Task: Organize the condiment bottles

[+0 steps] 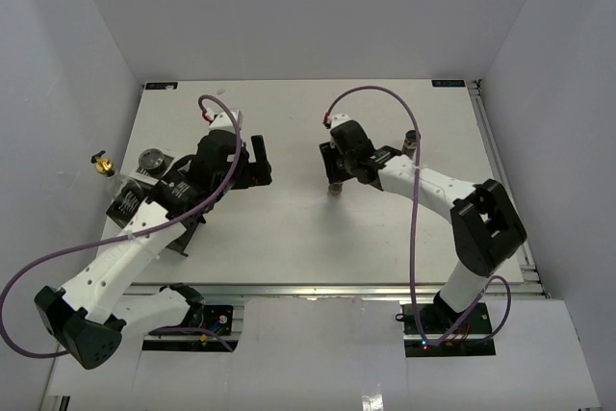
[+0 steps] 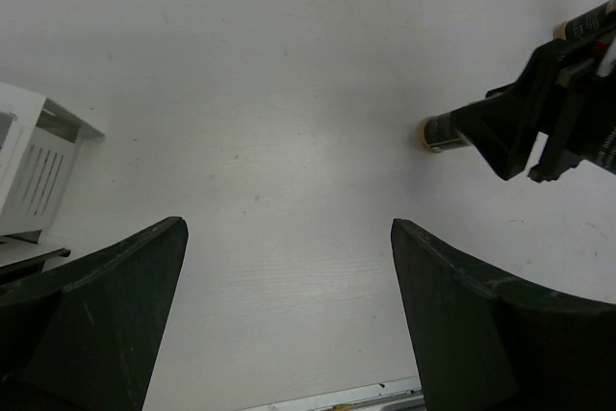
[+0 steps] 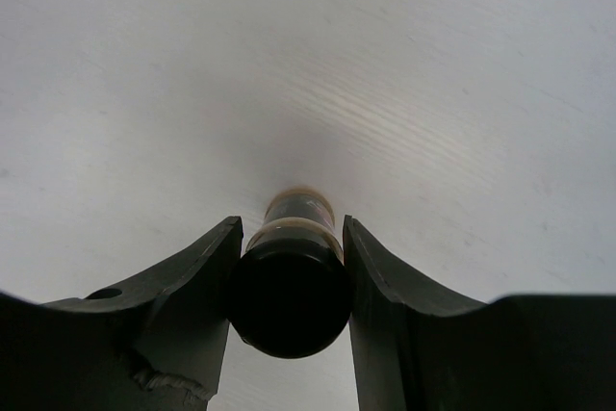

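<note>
From above, the right gripper [image 1: 335,178] stands near the middle of the tabletop [image 1: 289,238], clamped on the slim dark bottle [image 1: 334,188]. Only a small brownish part of the bottle shows beneath the fingers. The left gripper [image 1: 258,163] hovers to its left, well apart from it, with bare tabletop between the two. Along the left edge sits the squat jar with grey lid [image 1: 151,159]. Just beside it, right at that edge, is the gold cap of the tall bottle [image 1: 100,165] (its clear body is hard to make out here). The black-and-white rack [image 1: 130,204] lies nearer the arms by the same edge, partly covered by the left arm.

In the left wrist view, the left gripper's two dark fingers stand wide apart with nothing between them. A corner of the rack shows at the left. At the right, the right gripper grips the bottle, whose pale end hangs above the tabletop.

In the right wrist view, both fingers press against the bottle's dark top from either side. The bottle is held in the air, with its base clear of the tabletop.
</note>
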You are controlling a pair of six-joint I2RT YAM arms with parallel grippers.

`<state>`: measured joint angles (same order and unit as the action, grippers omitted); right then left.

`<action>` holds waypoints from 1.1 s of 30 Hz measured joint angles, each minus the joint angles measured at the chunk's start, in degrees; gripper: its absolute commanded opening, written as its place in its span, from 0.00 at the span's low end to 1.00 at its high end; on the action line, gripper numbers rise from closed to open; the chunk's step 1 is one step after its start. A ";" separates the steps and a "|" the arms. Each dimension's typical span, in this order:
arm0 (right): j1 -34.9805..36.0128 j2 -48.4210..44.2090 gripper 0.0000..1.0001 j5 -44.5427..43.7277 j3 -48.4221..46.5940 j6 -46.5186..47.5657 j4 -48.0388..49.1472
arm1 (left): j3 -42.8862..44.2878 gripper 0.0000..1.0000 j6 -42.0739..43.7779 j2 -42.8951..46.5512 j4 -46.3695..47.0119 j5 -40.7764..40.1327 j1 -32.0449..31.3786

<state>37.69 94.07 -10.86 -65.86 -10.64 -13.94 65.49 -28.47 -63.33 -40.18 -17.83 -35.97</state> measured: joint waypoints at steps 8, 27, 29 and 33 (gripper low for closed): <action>12.02 10.06 0.20 -3.53 -11.62 -1.47 -1.00 | 1.35 0.98 -0.34 4.59 -4.91 -1.87 0.31; 17.23 15.75 0.52 -7.37 -17.76 -2.53 -4.26 | 0.90 0.98 -0.87 6.38 -6.17 -2.11 0.40; 17.24 16.06 0.57 -7.43 -18.37 -2.56 -4.42 | 0.90 0.98 -0.80 6.41 -6.17 -2.07 0.40; 17.24 16.25 0.65 -7.41 -18.84 -2.69 -4.66 | 0.90 0.98 -0.68 6.44 -6.17 -1.99 0.40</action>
<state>54.94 110.32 -18.26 -84.70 -13.33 -18.60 66.39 -29.15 -56.89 -46.35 -19.82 -35.57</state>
